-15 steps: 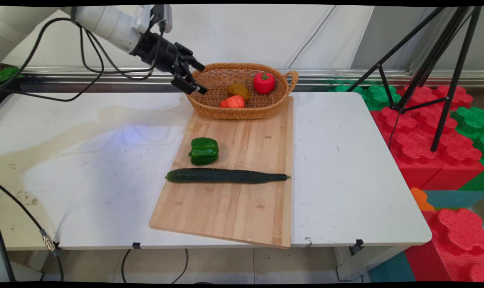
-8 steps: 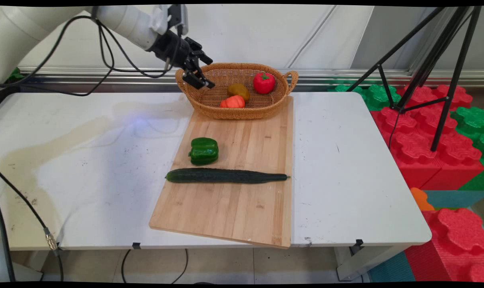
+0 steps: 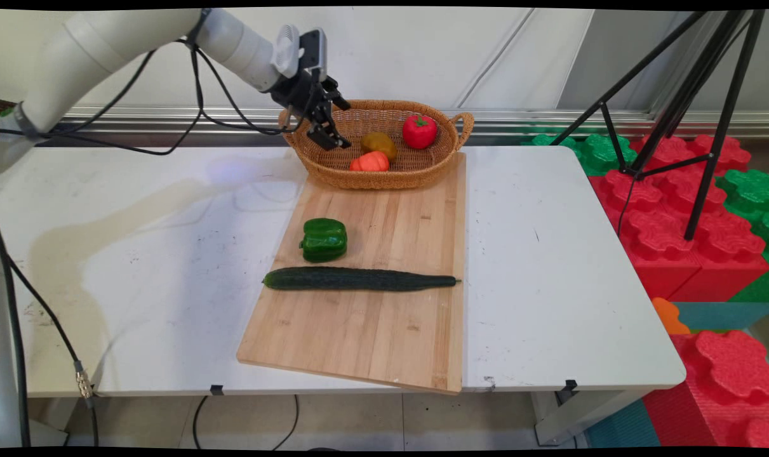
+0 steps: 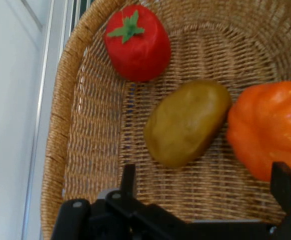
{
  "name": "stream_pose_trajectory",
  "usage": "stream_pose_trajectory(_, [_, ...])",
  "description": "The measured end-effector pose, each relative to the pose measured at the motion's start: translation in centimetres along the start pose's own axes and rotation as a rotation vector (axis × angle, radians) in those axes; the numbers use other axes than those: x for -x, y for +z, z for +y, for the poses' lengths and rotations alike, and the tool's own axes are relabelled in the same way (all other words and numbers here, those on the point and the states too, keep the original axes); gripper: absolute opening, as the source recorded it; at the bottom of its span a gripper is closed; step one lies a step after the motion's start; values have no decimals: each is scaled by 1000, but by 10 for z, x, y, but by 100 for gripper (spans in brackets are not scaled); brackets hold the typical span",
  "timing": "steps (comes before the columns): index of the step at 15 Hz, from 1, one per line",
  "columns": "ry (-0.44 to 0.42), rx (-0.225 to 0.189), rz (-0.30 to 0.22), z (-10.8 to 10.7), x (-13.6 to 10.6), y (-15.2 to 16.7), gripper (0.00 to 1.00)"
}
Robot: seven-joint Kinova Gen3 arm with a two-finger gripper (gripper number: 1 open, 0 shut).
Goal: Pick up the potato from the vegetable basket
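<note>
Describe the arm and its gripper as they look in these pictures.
The arm is made of smooth white rounded links. Loose black cables hang from it. A white and grey camera block sits at the wrist. The gripper is black, with an exposed linkage and two flat fingers.

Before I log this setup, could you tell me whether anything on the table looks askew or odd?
The board lies skewed, its near edge slanting and its near right corner reaching the edge of the table. The tabletop is stained on the left. The basket, pepper and cucumber look fine.
</note>
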Motion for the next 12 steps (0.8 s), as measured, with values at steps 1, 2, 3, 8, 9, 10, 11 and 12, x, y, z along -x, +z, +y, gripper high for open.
stream_pose_trajectory(1, [16,-2,-9,-2,0,6,100])
stream_pose_trajectory(2, [27,-3,-14,-4,0,10,100])
stream_pose_trajectory(3, [44,-3,-21,-6,-1,16,100])
stream_pose_trajectory(8, [124,1,-45,-17,-2,41,100])
stream_pose_trajectory(9, [140,4,-47,-19,-3,46,100])
stream_pose_trajectory(10, [159,9,-48,-20,-3,51,100])
stream_pose_trajectory(11, [175,15,-48,-22,-4,56,100])
stream_pose_trajectory(12, [194,23,-46,-23,-5,61,100])
